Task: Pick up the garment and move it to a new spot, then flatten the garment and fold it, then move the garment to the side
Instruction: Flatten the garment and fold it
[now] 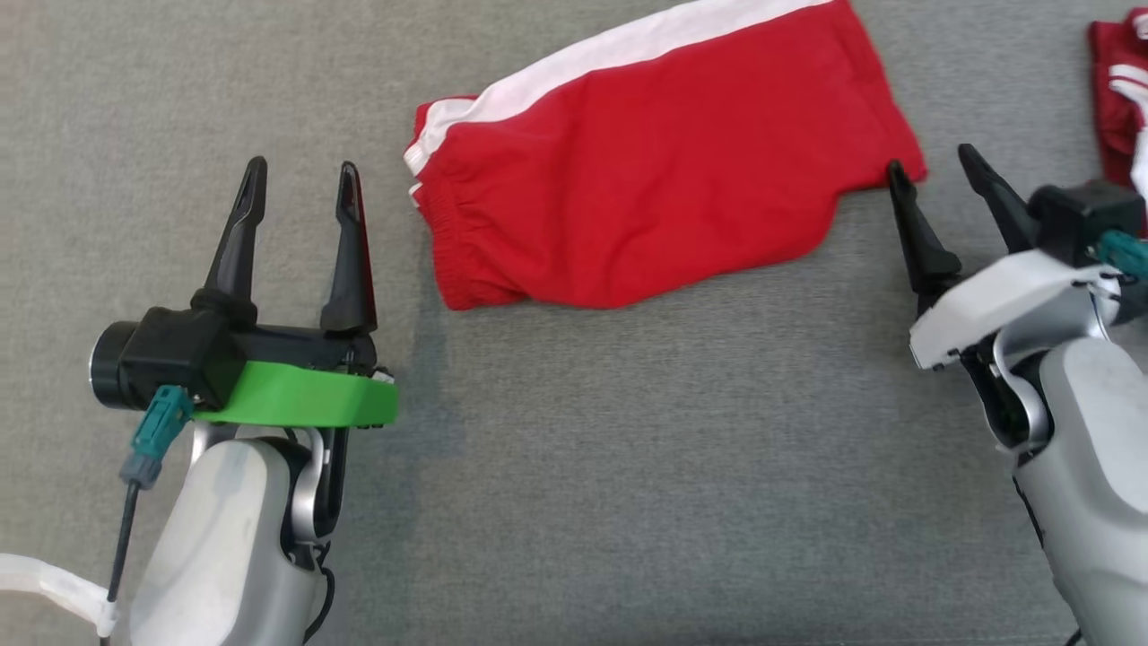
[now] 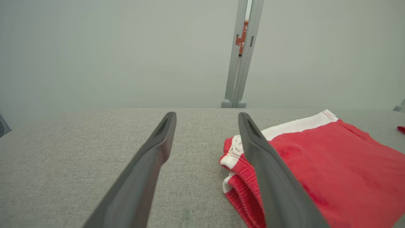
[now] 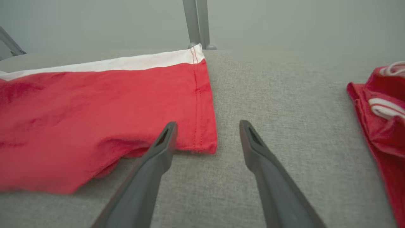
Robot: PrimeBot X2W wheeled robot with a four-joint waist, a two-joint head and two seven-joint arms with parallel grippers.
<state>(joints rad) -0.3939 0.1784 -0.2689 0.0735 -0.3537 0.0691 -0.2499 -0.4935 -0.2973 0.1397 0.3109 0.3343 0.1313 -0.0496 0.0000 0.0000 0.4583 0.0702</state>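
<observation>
The garment (image 1: 655, 161) is a pair of red shorts with a white side stripe, folded in half and lying flat on the grey table, waistband to the left. My left gripper (image 1: 300, 166) stands open just left of the waistband (image 2: 235, 164), holding nothing. At the hem corner (image 3: 202, 139) on the garment's right, my right gripper (image 1: 933, 166) is open and empty, its left finger beside the cloth edge. The wrist views show the garment (image 2: 332, 164) (image 3: 95, 110) close ahead of each gripper (image 2: 207, 117) (image 3: 207, 125).
A second red and white garment (image 1: 1117, 90) lies bunched at the table's far right edge (image 3: 379, 120). The grey fabric table (image 1: 628, 449) stretches bare toward me. A grey post (image 2: 242, 53) stands behind the table against a pale wall.
</observation>
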